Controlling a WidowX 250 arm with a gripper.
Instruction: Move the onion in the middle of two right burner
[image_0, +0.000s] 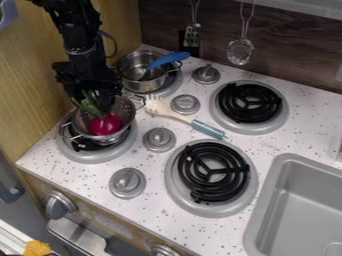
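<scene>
Part of the onion's (105, 125) green top is lost behind the gripper (98, 97), and the colander (125, 111) hides some burner (85, 145). Sink's (262, 202) chopped off right and bottom, and no clue what that cut-off yellow thing (39, 248) is.

My black arm (75, 27) hangs down from the top edge, in the upper left of the camera view, slanting slightly to the right as it descends. Below its wide, dark wrist (85, 71), my black gripper (100, 102) points downward.
</scene>
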